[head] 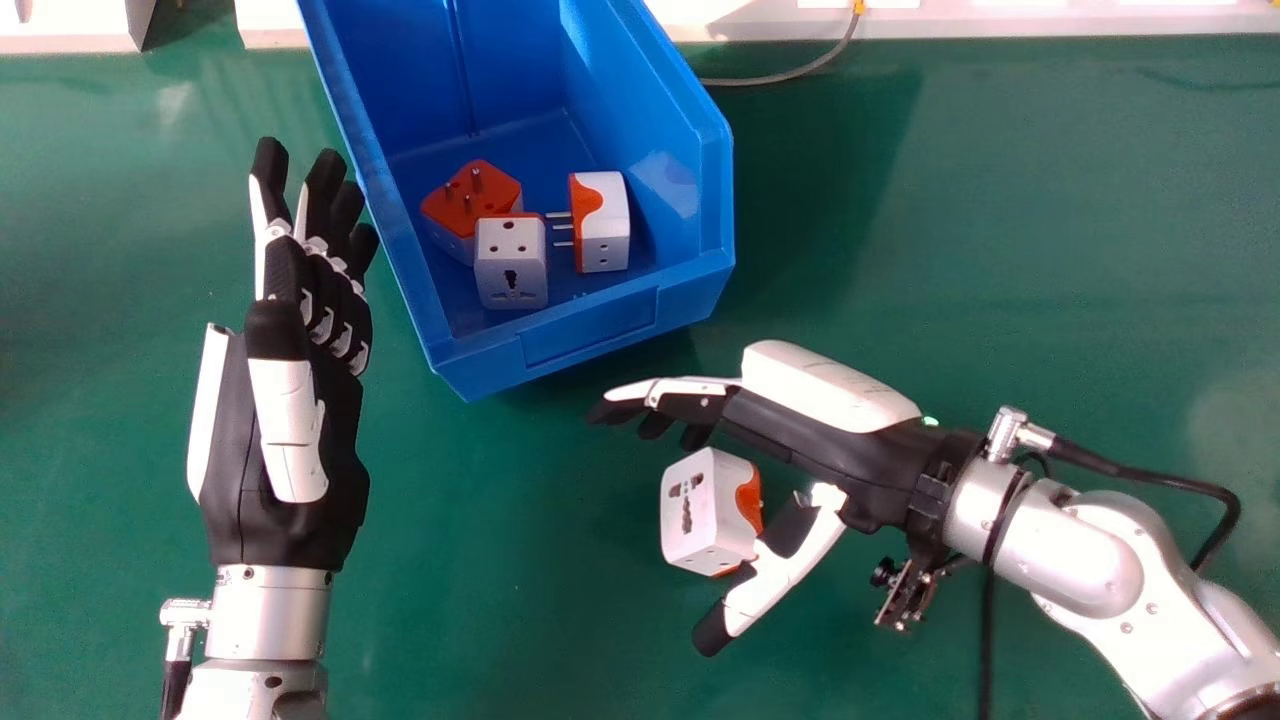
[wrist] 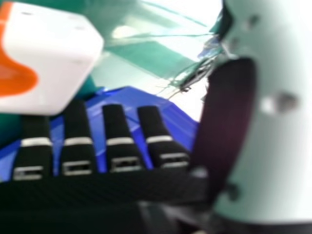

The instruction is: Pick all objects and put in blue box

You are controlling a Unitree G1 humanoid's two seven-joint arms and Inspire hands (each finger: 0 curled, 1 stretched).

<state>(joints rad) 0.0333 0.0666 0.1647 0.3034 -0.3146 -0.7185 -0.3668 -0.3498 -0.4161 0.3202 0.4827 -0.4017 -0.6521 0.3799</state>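
Three adapters [head: 511, 265] lie inside the blue box [head: 590, 345]. On its near side, the right hand [head: 800, 430] is spread, another adapter [head: 705, 510] between thumb and fingers; left of it, the left hand [head: 290, 450] is open.

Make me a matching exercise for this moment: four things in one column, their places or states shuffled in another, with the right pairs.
1. Left robot hand
2. Right robot hand
3. Travel adapter outside the box
4. Blue box

A. Between a thumb and fingers
B. Has three adapters inside
C. Left of the box in the head view
D. Thumb spread apart, below the box in the head view

Pairs: 1-C, 2-D, 3-A, 4-B
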